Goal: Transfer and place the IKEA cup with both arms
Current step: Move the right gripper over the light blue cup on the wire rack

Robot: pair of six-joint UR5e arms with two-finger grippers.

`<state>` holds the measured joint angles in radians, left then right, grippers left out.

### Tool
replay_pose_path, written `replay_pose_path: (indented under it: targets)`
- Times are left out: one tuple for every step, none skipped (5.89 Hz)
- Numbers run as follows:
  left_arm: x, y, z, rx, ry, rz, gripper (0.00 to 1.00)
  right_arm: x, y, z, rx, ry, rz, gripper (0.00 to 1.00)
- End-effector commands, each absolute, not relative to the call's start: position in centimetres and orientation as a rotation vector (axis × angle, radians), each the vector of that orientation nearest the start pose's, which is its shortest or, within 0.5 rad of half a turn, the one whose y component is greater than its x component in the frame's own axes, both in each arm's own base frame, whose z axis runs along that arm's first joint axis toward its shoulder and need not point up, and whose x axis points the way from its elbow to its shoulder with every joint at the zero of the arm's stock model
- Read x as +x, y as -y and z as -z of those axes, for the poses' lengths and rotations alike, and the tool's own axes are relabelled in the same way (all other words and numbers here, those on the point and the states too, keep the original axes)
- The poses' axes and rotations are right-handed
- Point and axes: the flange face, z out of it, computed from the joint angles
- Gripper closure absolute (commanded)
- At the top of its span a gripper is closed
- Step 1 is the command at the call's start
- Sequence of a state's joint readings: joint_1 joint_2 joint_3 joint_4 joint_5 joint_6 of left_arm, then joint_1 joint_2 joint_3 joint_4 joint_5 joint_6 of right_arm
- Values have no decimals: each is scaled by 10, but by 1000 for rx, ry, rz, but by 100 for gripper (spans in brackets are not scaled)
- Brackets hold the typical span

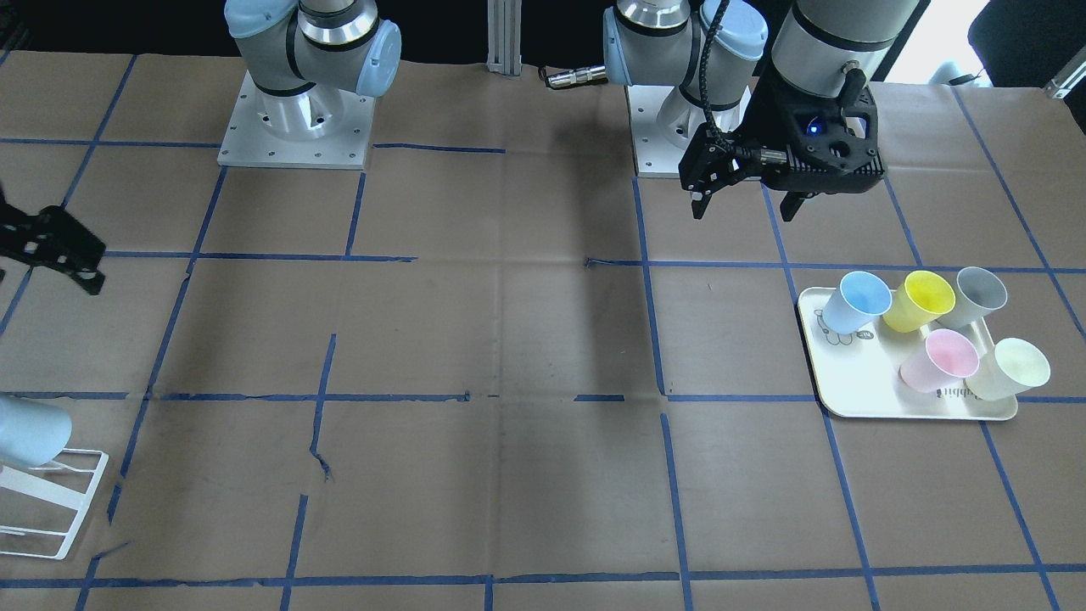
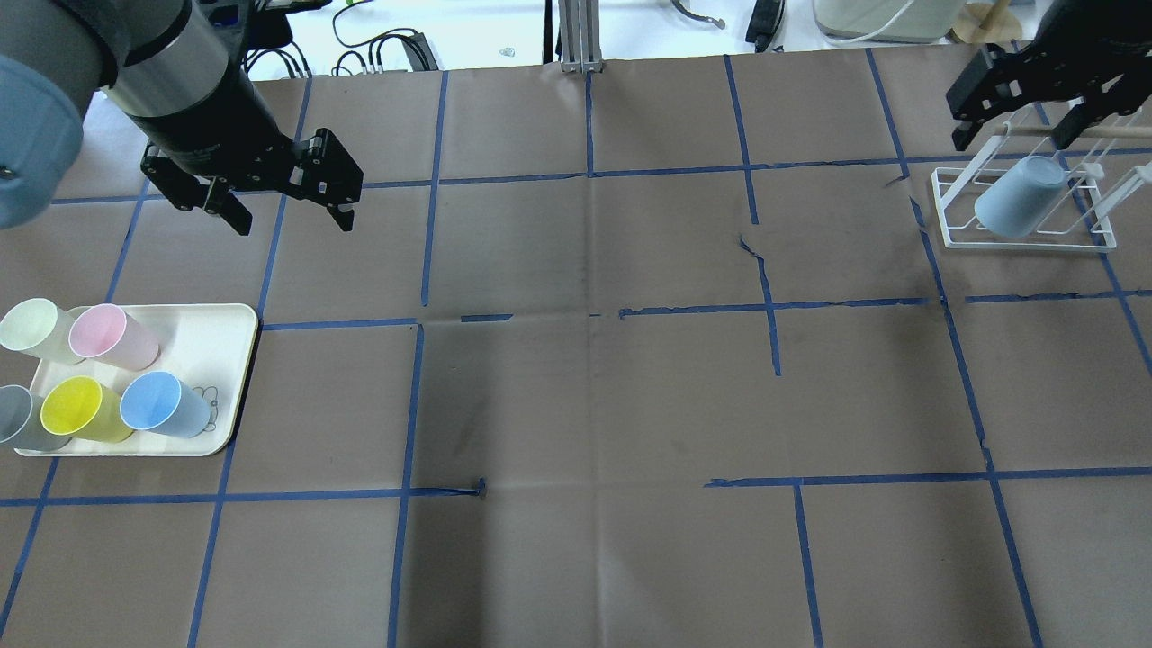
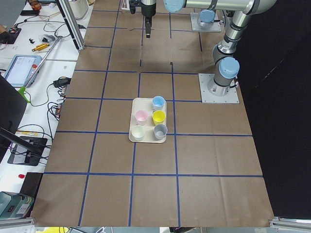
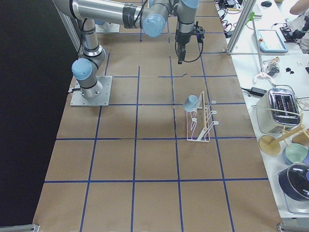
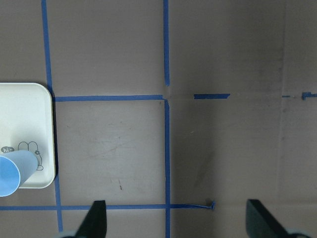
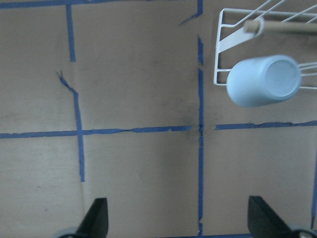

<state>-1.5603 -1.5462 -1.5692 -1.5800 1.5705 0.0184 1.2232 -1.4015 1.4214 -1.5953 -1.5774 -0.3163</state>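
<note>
One pale-blue IKEA cup (image 2: 166, 405) stands upright on the cream tray (image 2: 211, 337) with other cups; it also shows in the front view (image 1: 857, 303) and at the left wrist view's edge (image 5: 12, 173). A second blue cup (image 2: 1021, 196) hangs mouth-down on the white wire rack (image 2: 1026, 238) and shows in the right wrist view (image 6: 262, 82). My left gripper (image 2: 292, 223) is open and empty, hovering beyond the tray. My right gripper (image 2: 1012, 139) is open and empty, raised beside the rack and clear of the cup.
The tray also holds a pink cup (image 2: 108, 335), a yellow cup (image 2: 76, 408), a grey cup (image 2: 13, 416) and a pale-green cup (image 2: 31, 326). Brown paper with blue tape lines covers the table. The arm bases (image 1: 297, 127) stand at the robot's edge.
</note>
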Motion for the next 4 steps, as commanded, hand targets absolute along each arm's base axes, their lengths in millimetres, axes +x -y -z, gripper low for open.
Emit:
replay_pose_path:
  targets:
    - [-128,484,-500,12,-3141,27,2,-179,611,-449,-4,-3162,29,0]
    - [-128,484,-500,12,-3141,27,2,-204,626,-429,-24,-3159,20,0]
    - [-128,484,-500,12,-3141,27,2,-204,628,-416,-3,-3139,3,0]
    - [-128,484,-500,12,-3141,27,2,-198,633,-390,-19,-3115,-56,0]
